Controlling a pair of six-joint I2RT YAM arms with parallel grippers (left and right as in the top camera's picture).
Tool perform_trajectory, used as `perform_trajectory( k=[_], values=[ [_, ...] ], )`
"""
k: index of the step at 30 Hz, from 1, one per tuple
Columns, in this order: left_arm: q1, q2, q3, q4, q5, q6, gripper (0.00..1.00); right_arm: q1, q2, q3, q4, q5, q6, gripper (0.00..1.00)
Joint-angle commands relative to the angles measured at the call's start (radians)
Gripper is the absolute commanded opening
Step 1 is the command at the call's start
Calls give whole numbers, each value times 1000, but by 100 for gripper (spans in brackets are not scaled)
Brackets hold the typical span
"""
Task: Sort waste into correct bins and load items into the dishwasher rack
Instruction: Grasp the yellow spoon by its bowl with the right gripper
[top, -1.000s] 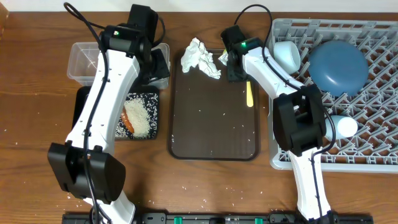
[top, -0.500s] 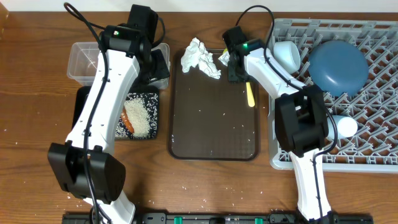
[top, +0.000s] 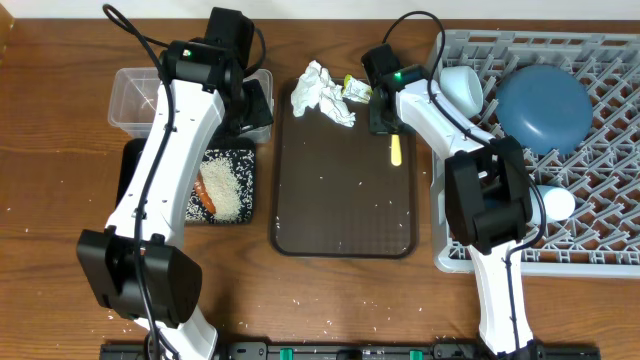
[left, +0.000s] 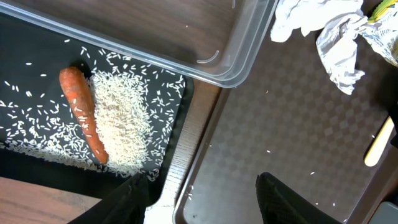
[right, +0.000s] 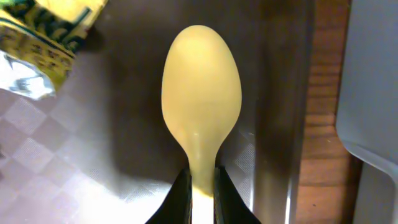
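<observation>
Brown wooden table (top: 50, 270) under the rig. My right gripper (right: 200, 180) has its 2 fingers (right: 177, 205) pinched tight on the neck of the yellow spoon (right: 201, 106), at the far right of the brown serving tray (top: 345, 215), just left of the dishwasher rack (top: 610, 235). The yellow-green wrapper (right: 43, 34) sits just far-left of the spoon, beside the napkin (top: 322, 93). My left gripper (left: 202, 186) is spread wide and holds nothing. It hangs over the seam between the serving tray and the black tray (left: 25, 165), where the carrot (left: 84, 118) lies against the rice (left: 127, 124). The clear tub (top: 135, 95) sits just beyond.
</observation>
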Motion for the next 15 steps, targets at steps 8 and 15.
perform_trajectory(
  k=[8, 15],
  values=[
    [7, -13, 23, -9, -15, -9, 59, -26, 67, 12, -175, -146, -91, 4],
    [7, -13, 23, -9, -15, -9, 59, -29, 64, 191, -353, -190, -159, 4]
  ],
)
